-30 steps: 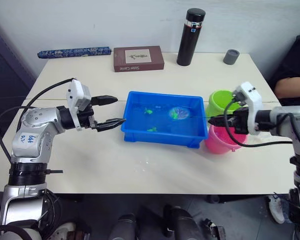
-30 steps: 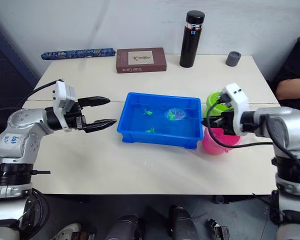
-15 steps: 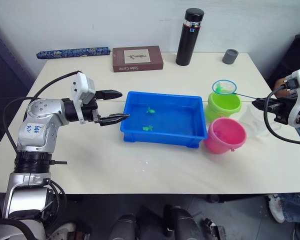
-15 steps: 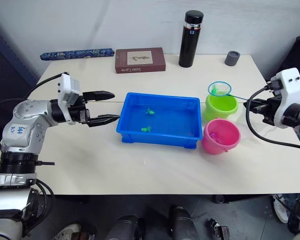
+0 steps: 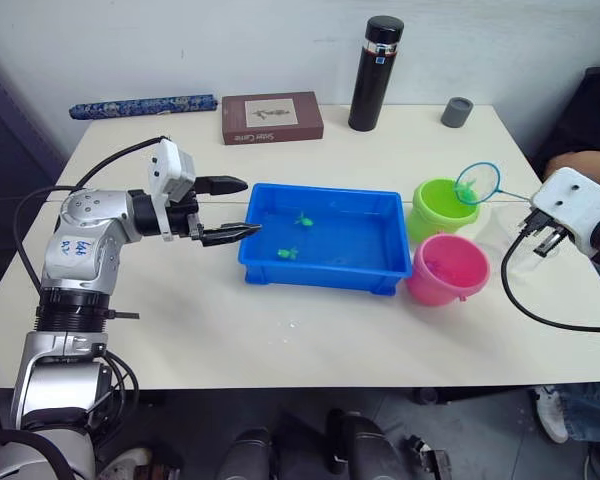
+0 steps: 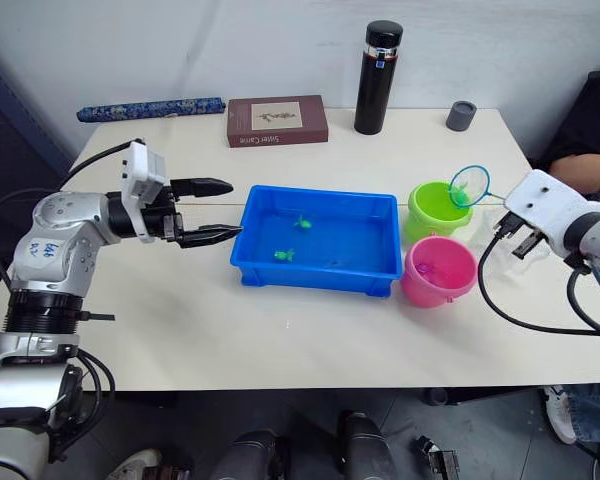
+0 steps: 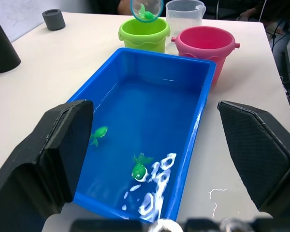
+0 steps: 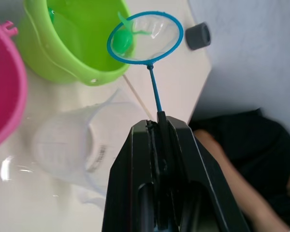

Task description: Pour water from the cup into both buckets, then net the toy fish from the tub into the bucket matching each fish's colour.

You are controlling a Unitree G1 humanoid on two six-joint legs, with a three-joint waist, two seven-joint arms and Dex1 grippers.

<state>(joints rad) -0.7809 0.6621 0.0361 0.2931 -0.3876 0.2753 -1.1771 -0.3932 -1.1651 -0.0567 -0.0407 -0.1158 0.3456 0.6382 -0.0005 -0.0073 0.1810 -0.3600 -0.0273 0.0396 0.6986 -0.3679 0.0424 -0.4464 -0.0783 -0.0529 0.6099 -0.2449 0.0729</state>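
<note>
With the right gripper [image 8: 159, 126] clamped on the net [image 8: 145, 37], a green fish [image 8: 122, 40] hung above the green bucket [image 5: 446, 207], awaiting tipping; the left gripper [image 5: 232, 209] stood open beside the tub [image 5: 270, 268].

**Net lifted from tub to green bucket**

The net [image 5: 477, 181], clamped by its handle in the right gripper [image 8: 159, 126], came up out of the tub [image 5: 320, 272] with a green fish [image 8: 122, 40] in its mesh. It swung toward 3 o'clock, tilted on edge above the green bucket [image 5: 445, 207]. The right arm drew back toward 3 o'clock, uncovering the pink bucket [image 5: 447, 270] and the cup [image 5: 500, 238].
</note>
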